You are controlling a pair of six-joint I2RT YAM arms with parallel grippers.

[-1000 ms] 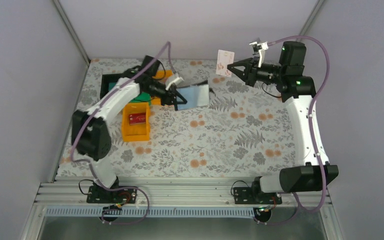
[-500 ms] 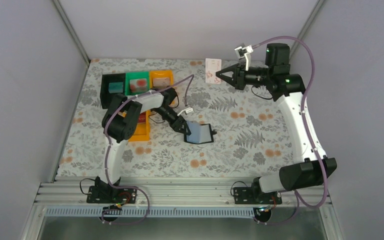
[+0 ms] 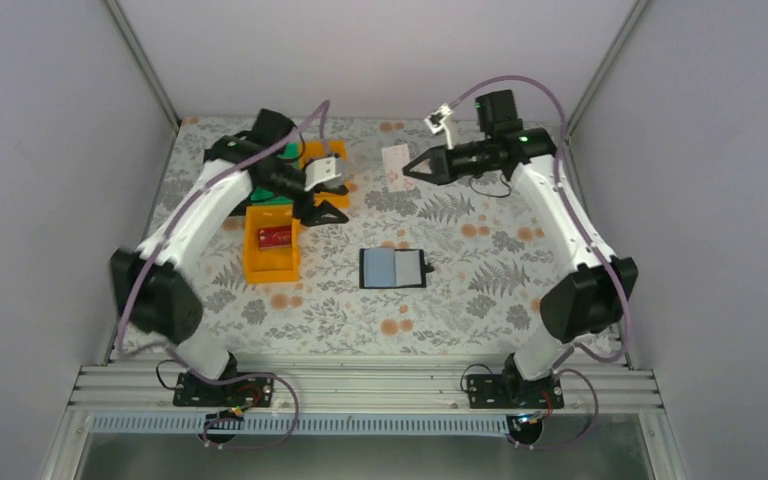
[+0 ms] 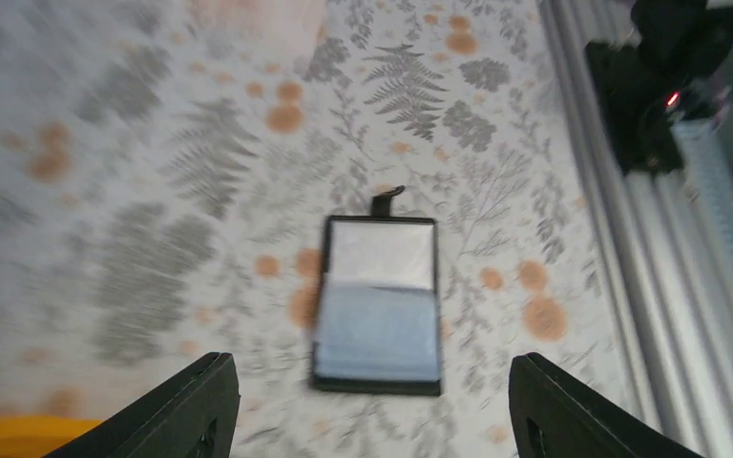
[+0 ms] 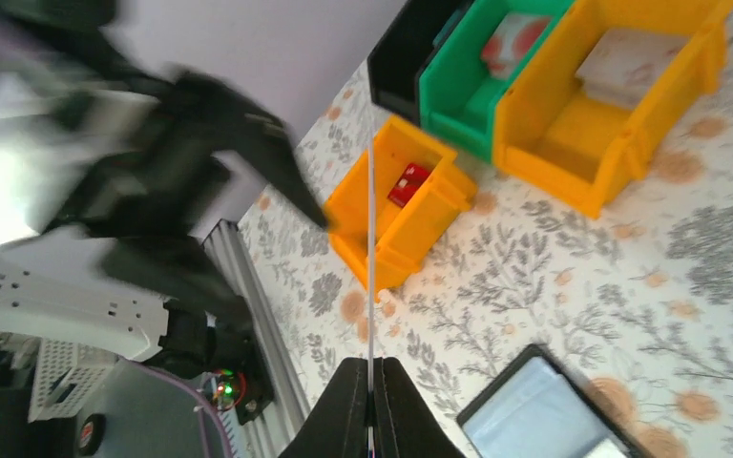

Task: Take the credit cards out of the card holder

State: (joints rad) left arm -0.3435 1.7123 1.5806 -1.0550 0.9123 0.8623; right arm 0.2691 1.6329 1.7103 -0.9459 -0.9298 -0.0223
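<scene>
my left tool [image 4: 372, 396]: wide open, empty | card holder [image 4: 377, 305]: flat on the table [image 4: 153, 239] ahead of it, panels up for picking | my right tool [image 5: 370, 367]: clamped on a whitish credit card [image 5: 370, 239] — aloft for carrying

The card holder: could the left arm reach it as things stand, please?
Probably yes: the left gripper is open and empty, and the card holder lies flat ahead of it, nothing between them.
</scene>
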